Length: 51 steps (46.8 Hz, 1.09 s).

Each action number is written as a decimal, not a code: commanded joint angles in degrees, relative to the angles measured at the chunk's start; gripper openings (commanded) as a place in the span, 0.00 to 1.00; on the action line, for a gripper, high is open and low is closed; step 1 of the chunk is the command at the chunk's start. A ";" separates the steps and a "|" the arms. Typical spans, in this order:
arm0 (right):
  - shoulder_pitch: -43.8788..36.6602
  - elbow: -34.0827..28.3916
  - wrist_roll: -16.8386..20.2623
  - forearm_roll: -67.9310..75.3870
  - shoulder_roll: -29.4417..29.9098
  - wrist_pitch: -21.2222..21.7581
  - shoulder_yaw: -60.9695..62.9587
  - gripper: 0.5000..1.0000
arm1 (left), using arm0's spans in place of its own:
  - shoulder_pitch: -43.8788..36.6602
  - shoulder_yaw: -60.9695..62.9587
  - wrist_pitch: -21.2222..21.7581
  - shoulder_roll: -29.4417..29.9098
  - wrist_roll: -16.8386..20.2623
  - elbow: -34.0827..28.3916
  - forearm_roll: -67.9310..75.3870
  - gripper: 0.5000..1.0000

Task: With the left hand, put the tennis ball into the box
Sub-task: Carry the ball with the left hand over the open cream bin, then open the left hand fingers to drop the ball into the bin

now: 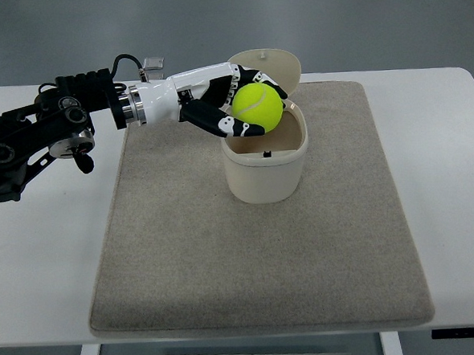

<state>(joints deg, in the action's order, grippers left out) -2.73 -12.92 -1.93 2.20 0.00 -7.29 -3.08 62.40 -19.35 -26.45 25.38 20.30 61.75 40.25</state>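
The left robot hand (231,105) reaches in from the left and grasps the tennis ball (257,105), its black-and-white fingers (217,119) wrapped around the ball's left side and underside. The ball hangs over the back part of the mouth of the cream box (266,172), above the rim and not yet inside. The box stands upright on a grey mat (258,265) that covers the white surface (464,212), and its hinged lid (274,62) is tipped open behind it.

The ball looks light, and its felt nap should give the fingers good friction, so it is unlikely to slip. It yields a little under pressure but springs back, so a firm wrap around its widest part, as here, suits it. Being bouncy, it may hop if dropped from high, and lowering it further into the opening before letting go seems wise. The box looks light too and could shift if nudged.

The right arm does not show.
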 commanded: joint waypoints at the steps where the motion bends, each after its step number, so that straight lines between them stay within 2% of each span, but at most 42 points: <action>1: 0.00 0.00 0.00 0.00 0.00 0.00 0.00 0.80 | 0.00 0.02 0.52 -0.07 0.01 0.04 -0.09 0.00; 10: 0.00 0.00 0.00 0.00 0.00 0.00 0.00 0.80 | 0.00 -0.07 0.96 0.02 0.01 -0.05 -0.17 0.00; 18: -0.08 0.00 0.00 0.00 0.00 0.00 0.00 0.80 | -0.09 -0.25 3.33 0.02 0.01 0.04 -0.26 0.00; 20: 0.00 0.00 0.00 0.00 0.00 0.00 0.00 0.80 | -0.09 -0.25 3.77 0.02 0.01 0.04 -0.17 0.06; 28: 0.00 0.00 0.00 0.00 0.00 0.00 0.00 0.80 | -0.44 -0.42 3.95 0.02 0.01 0.04 -0.26 0.10; 29: 0.00 0.00 0.00 0.00 0.00 0.00 0.00 0.80 | -0.44 -0.42 3.87 -0.07 0.01 0.21 -0.18 0.12; 32: 0.00 0.00 0.00 0.00 0.00 0.00 0.00 0.80 | -0.70 -0.51 4.04 -0.07 0.01 0.21 -0.26 0.29; 39: 0.00 0.00 0.00 0.00 0.00 0.00 0.00 0.80 | -0.70 -0.69 4.13 -0.07 0.01 0.56 -0.35 0.35; 41: 0.00 0.00 0.00 0.00 0.00 0.00 0.00 0.81 | -0.70 -0.69 4.22 -0.07 0.09 0.56 -0.35 0.45; 44: 0.00 0.00 0.00 0.00 0.00 0.00 0.00 0.80 | -0.70 -0.69 5.09 -0.07 0.09 0.56 -0.35 0.51; 49: 0.00 0.00 0.00 0.00 0.00 0.00 0.00 0.80 | -0.70 -0.69 6.41 -0.33 0.09 1.00 -0.96 0.71; 51: 0.00 0.00 0.00 0.00 0.00 0.00 0.00 0.80 | -0.79 -0.69 6.50 -0.33 0.09 1.09 -1.40 0.76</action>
<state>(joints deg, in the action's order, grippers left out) -2.74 -12.92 -1.93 2.20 0.00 -7.29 -3.08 61.70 -20.05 -20.21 25.14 20.39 62.63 39.55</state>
